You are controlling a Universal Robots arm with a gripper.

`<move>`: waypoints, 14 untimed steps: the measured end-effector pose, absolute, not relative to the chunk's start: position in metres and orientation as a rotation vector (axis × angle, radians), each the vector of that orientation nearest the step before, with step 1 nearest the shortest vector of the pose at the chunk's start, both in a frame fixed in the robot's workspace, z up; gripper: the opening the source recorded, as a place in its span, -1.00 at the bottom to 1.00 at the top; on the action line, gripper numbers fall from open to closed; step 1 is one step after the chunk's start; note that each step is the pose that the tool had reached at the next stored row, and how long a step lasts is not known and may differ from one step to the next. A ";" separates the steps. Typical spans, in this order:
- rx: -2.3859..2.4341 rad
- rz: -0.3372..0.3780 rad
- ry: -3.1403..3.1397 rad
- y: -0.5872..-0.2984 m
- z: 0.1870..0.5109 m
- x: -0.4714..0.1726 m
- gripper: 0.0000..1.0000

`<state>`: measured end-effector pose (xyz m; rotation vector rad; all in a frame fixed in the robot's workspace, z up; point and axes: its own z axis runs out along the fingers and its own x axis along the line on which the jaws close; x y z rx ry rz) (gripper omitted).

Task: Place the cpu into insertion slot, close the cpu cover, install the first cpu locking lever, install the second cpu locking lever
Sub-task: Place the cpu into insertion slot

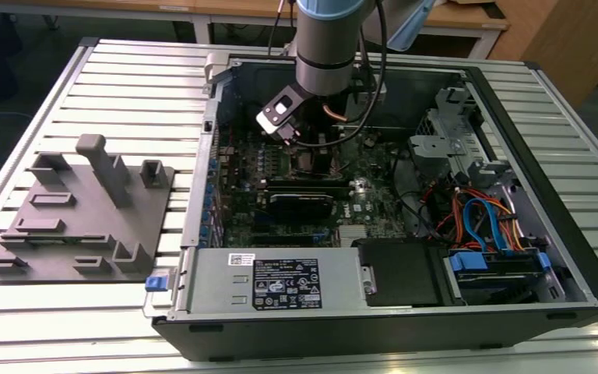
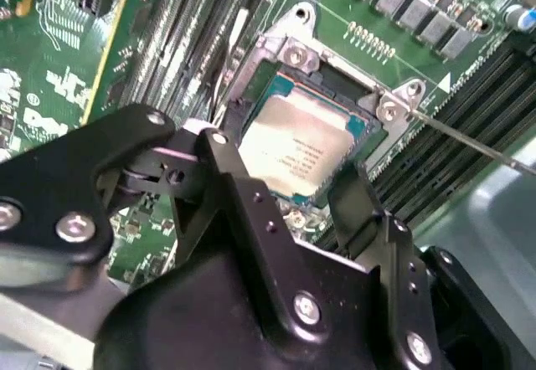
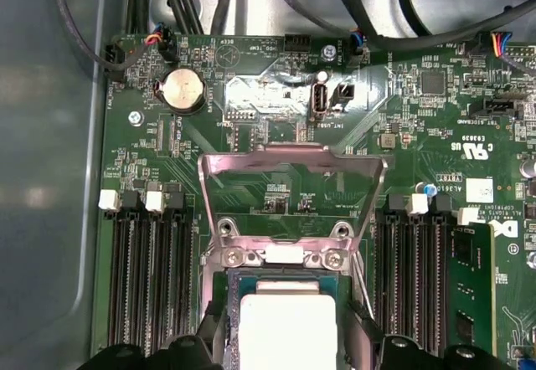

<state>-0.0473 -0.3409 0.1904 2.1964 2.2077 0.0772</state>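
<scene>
The cpu (image 3: 289, 328) (image 2: 301, 148), a flat square chip with a dull silver top, lies in the insertion slot (image 3: 280, 257) (image 2: 295, 54), whose silver rim and screws frame it. My gripper (image 3: 289, 349) (image 2: 289, 190) is part open around the cpu, one black finger (image 2: 219, 159) at each of two opposite sides, not gripping it. The cpu cover (image 3: 293, 165), a thin silver frame, stands swung up beyond the slot. A thin metal locking lever (image 2: 477, 146) juts out past one corner of the slot. In the exterior view the gripper (image 1: 310, 156) reaches down into the open computer case over the motherboard.
Long black memory slots (image 3: 151, 278) (image 3: 419, 278) flank the socket on both sides. Black cables (image 3: 402, 18) hang near the board's edge. The case walls (image 1: 548, 226), a drive cage with coloured cables (image 1: 486, 226) and the power supply (image 1: 278, 284) surround the board. A grey fixture (image 1: 81, 210) sits at the exterior view's left.
</scene>
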 end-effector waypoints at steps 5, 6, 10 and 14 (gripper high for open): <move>2.198 0.079 2.208 -0.341 0.191 -0.050 0.34; 2.198 0.080 2.208 -0.341 0.191 -0.051 0.34; 2.198 0.080 2.208 -0.341 0.191 -0.054 0.34; 2.200 0.083 2.209 -0.340 0.191 -0.054 0.34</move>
